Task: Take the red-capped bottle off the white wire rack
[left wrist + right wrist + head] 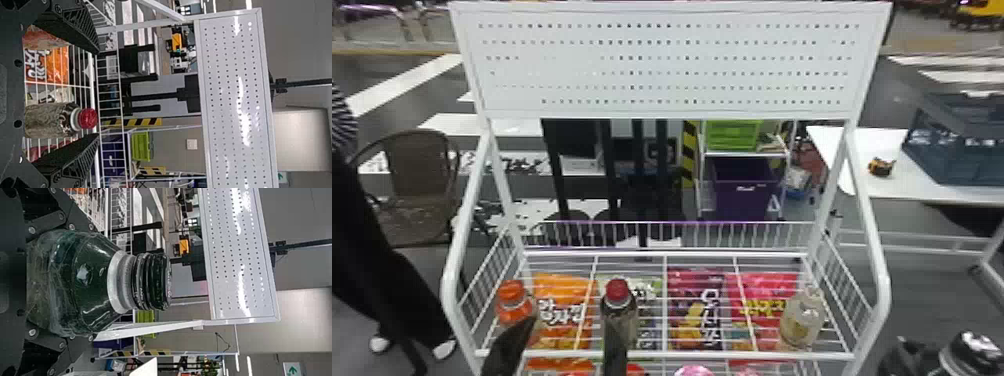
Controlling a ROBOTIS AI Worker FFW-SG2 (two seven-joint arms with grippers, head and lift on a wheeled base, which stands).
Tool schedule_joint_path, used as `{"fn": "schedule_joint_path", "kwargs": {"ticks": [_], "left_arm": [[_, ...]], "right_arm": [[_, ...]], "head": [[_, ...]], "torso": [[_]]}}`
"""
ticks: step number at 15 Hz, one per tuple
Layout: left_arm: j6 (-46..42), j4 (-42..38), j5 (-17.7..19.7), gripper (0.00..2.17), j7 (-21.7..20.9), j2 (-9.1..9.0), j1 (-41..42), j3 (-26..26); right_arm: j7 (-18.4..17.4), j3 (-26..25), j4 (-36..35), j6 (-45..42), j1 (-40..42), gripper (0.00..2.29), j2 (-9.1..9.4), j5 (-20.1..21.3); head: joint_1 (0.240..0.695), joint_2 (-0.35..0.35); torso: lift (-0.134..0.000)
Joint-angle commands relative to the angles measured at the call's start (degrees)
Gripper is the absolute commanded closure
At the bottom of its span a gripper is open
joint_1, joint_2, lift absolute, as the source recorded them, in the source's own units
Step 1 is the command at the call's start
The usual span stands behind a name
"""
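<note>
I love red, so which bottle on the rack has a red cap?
The red-capped bottle is the middle one, between the orange-capped bottle on the left and the pale bottle on the right, whose tops aren't red.

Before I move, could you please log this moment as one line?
left gripper: open at red-capped bottle | that bottle: ungripped, upright on white wire rack | right gripper: holding dark-capped bottle

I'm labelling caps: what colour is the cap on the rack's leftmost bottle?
The cap is orange, clearest in the head view.
</note>
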Motion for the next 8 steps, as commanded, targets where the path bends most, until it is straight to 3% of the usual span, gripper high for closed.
{"fn": "schedule_joint_path", "kwargs": {"ticks": [1, 5, 8], "left_arm": [[-1.37, 2.67, 0.14, 0.14, -0.17, 0.0, 0.01, -1.83], [-7.53, 12.95, 0.75, 0.14, 0.27, -0.79, -3.6, -7.36], [-11.39, 21.83, 2.51, 0.14, 0.35, -2.55, -9.31, -10.0]], "right_arm": [[0.0, -0.02, 0.16, -0.17, 0.08, 1.0, 0.05, -0.03], [0.0, -0.02, 0.43, -0.52, 0.43, 1.0, 0.05, 0.05], [0.09, -0.02, 0.43, -1.58, 1.22, 1.0, 0.05, -0.03]], "head": [[0.499, 0.0], [0.499, 0.0], [0.499, 0.0]], "torso": [[0.0], [0.0], [0.0]]}}
